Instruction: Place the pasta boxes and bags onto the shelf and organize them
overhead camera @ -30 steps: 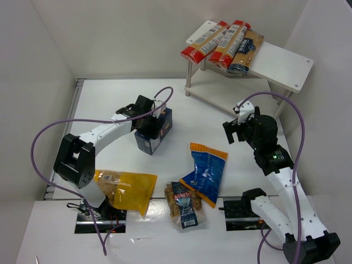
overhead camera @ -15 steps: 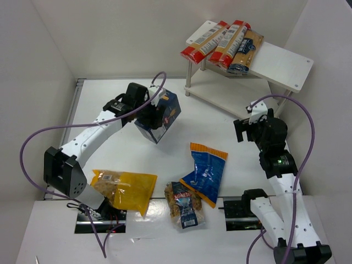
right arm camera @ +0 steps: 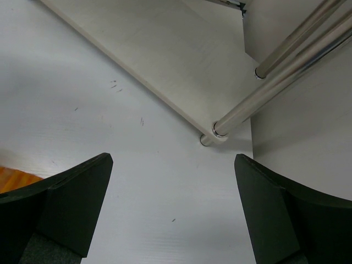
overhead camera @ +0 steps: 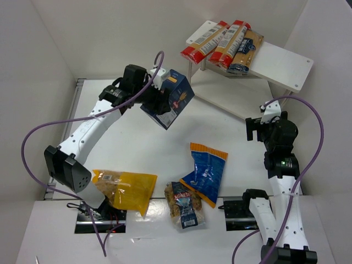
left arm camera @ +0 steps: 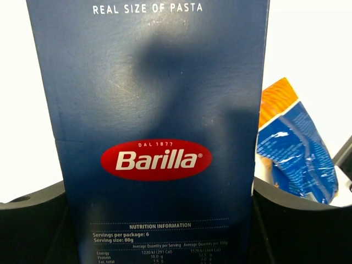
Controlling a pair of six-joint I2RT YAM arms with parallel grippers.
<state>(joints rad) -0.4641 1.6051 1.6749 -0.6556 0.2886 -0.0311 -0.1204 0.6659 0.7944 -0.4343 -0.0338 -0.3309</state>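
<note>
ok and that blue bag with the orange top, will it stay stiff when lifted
Probably floppy: the blue bag lies flat and creased on the table, so it would likely sag from a pinch. Its glossy film may be slippery.

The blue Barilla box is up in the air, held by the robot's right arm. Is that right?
Not quite. The Barilla box is up in the air, but the left arm's fingers hold it, not the right arm's. The top view shows it. The right fingers are open and empty.

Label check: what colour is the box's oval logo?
Red logo on the box, white lettering; left wrist view.
</note>
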